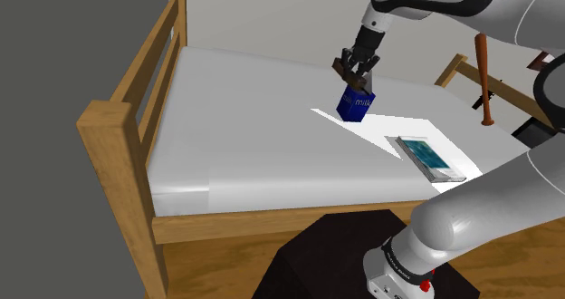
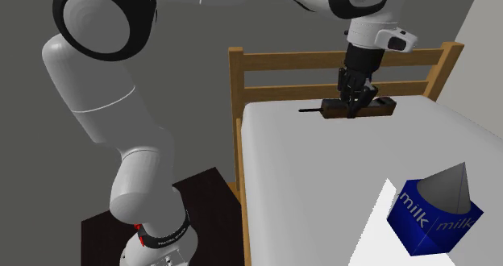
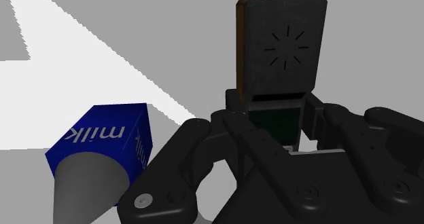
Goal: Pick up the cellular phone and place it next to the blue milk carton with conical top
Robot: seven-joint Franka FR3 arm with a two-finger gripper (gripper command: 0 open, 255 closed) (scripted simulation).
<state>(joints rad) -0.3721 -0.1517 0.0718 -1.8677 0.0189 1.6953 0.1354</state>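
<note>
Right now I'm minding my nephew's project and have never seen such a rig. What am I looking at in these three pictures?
It is one white robot arm on a dark box stand beside a wooden bed. One picture looks over the arm's shoulder, one looks along the bed from another spot, and one comes from a camera on the hand itself. The black gripper has two fingers, shut on a dark cellular phone held above the white mattress. On the mattress is a blue milk carton with a grey cone top. Nearer the stand lies a flat book-like thing. A bat leans on the far end of the bed.
</note>
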